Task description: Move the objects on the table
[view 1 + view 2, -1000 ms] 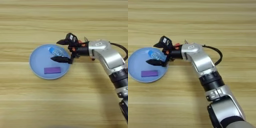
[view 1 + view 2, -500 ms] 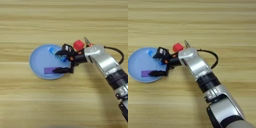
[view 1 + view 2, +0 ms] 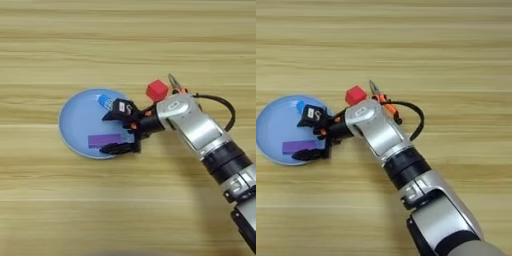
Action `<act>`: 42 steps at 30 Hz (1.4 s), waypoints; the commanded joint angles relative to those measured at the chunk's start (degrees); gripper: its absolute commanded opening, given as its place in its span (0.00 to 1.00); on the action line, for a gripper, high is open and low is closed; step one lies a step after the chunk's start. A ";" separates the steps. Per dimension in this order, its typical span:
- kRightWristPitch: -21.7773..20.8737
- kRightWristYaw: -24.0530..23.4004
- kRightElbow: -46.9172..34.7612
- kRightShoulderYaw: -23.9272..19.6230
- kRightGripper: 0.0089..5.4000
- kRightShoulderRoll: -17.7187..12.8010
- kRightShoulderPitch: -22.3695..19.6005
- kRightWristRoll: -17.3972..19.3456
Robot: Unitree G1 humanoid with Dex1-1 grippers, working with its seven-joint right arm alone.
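1. The wide light wood-grain tabletop fills everything I can see, its planks running in pale horizontal stripes.
2. A round light-blue plate sits left of centre, smooth and shallow.
3. A flat purple rectangular block lies in the plate's near half; a blue tube with a white label rests toward its far rim, partly hidden by the gripper.
4. A small red cube stands on the wood just right of the plate, beside the orange-handled pliers, whose metal tips poke out past the arm.
5. The silver right forearm reaches left; its black two-fingered gripper is spread open over the plate's right edge, the lower finger just beside the purple block.
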 commanded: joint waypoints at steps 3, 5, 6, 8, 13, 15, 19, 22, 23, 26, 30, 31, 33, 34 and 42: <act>-2.08 -3.22 2.68 -0.34 0.74 0.94 -6.00 -2.41; -2.82 -3.48 3.84 -0.08 0.69 1.19 -6.24 -3.25; -3.13 -3.54 4.33 0.04 0.66 1.32 -6.30 -3.66; -3.56 -3.64 5.31 0.22 0.62 1.56 -6.47 -4.26; -4.38 -3.69 6.79 0.07 0.49 1.93 -6.88 -4.92; -4.59 -3.76 7.08 0.03 0.45 1.99 -6.97 -5.10; -4.81 -3.90 7.56 -0.09 0.36 2.13 -7.09 -5.19; -4.99 -4.12 8.03 -0.22 0.29 2.25 -7.23 -5.21; -4.98 -4.16 8.07 -0.29 0.27 2.27 -7.25 -5.18; -4.95 -4.20 8.09 -0.56 0.26 2.32 -7.29 -5.03; -4.34 -4.08 6.95 -1.44 0.26 2.29 -7.17 -4.29; -4.18 -4.09 6.59 -1.67 0.26 2.28 -7.13 -4.12; -3.79 -4.21 5.00 -2.61 0.26 2.13 -6.93 -3.46; -3.45 -4.28 3.97 -3.29 0.26 2.01 -6.87 -2.98; 1.73 -3.40 -10.16 -8.18 0.26 -0.44 -4.13 1.06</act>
